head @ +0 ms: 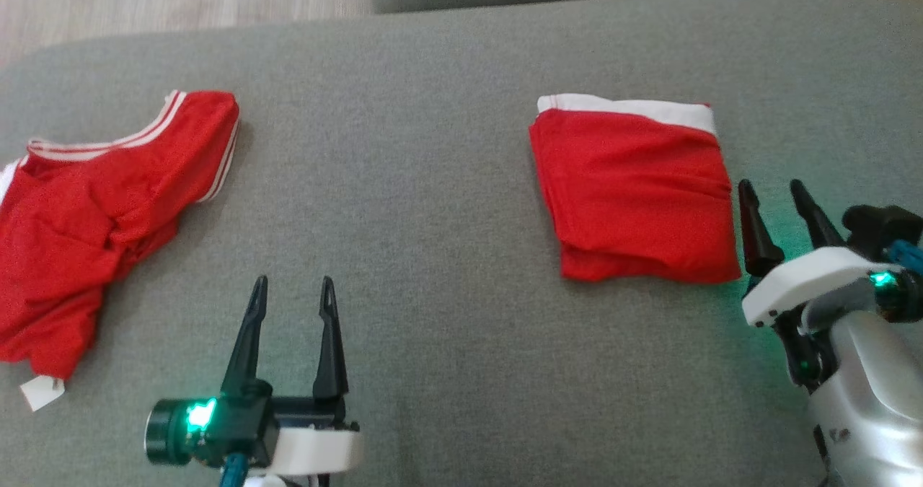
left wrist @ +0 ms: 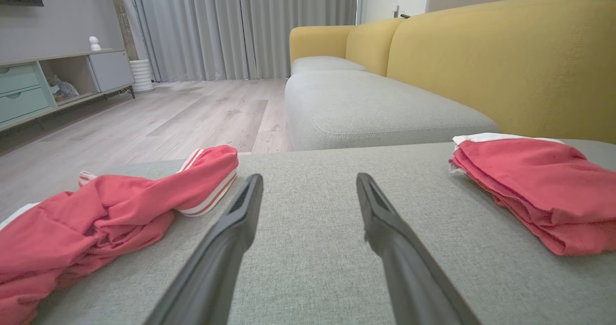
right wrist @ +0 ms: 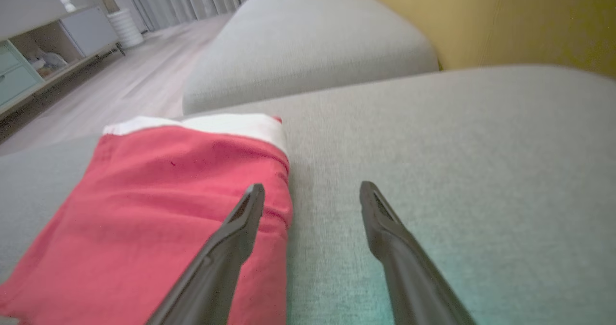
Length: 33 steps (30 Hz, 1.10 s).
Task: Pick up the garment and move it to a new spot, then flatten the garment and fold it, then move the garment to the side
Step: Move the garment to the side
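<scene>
Red garment [head: 634, 198] folded square, grey woven cushion [head: 433, 184], left gripper [head: 293, 283], right gripper [head: 771, 184] splayed empty

Head view looks steeply down on the grey fabric sofa seat [head: 447, 256]; left wrist view sits low near the seat, facing the pale wooden floor [left wrist: 168, 118]; right wrist view low, close over the folded red garment with white band [right wrist: 144, 204]; all three share it.
</scene>
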### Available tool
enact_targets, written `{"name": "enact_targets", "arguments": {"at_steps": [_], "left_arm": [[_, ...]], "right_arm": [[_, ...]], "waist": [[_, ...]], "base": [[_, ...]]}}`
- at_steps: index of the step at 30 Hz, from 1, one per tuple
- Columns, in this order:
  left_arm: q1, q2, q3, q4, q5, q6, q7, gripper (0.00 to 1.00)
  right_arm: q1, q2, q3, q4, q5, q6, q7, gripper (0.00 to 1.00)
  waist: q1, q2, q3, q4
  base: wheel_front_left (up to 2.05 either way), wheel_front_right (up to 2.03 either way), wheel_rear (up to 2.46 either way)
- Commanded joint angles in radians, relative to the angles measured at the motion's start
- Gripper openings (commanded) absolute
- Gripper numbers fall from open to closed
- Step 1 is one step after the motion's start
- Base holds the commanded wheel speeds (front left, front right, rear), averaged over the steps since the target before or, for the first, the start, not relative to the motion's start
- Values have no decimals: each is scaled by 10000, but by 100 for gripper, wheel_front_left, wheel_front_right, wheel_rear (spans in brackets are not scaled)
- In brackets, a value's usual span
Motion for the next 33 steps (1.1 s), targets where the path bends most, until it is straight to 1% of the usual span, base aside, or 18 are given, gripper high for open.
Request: {"name": "enact_targets", "arguments": {"at_steps": [1, 6, 8, 9, 10, 12, 17, 21, 26, 33], "left_arm": [[-491, -3, 213, -243, 103, 6, -51, 100], [-750, -3, 110, -163, 37, 12, -51, 100], [-768, -3, 94, -150, 25, 19, -51, 100], [-783, -3, 77, -139, 14, 26, -51, 100], [-797, -3, 60, -131, 4, 34, -51, 100], [-827, -3, 40, -131, 2, 51, -51, 100], [-893, -3, 122, -229, 77, 66, -51, 100], [-1070, -3, 148, -347, 134, -5, -51, 100], [-1559, -3, 122, -444, 98, -96, -51, 100], [-2480, -3, -24, -524, 167, -305, -51, 100]], "right_arm": [[-359, -177, 404, 120, 377, -7, 252, 100], [-722, -121, 1125, 880, 1452, -7, 677, 100], [-739, -105, 1292, 994, 1672, -7, 734, 100], [-750, -83, 1444, 1087, 1914, -7, 797, 91], [-759, -75, 1598, 1142, 2149, -7, 832, 75], [-787, -164, 1906, 1183, 2492, -7, 792, 0], [-982, -757, 2440, 1185, 2855, -7, 466, 0], [-1280, -1487, 2618, 1066, 2971, -7, 280, 0], [-1611, -2654, 2315, 966, 3014, -7, 121, 0], [-2136, -4387, 1355, 1214, 2290, -7, -156, 0]], "waist": [[-3, 0, 294, 109], [-3, 0, 457, 212], [-3, 0, 470, 226], [-3, 0, 483, 237], [-3, 0, 497, 245], [-3, 0, 539, 239], [-3, 0, 811, -2], [-3, 0, 1317, -386], [-3, 0, 2174, -945], [-3, 0, 3394, -1500]], "base": [[0, 0, 0], [0, 0, 0], [0, 0, 0], [0, 0, 0], [0, 0, 0], [0, 0, 0], [0, 0, 0], [0, 0, 0], [0, 0, 0], [0, 0, 0]]}}
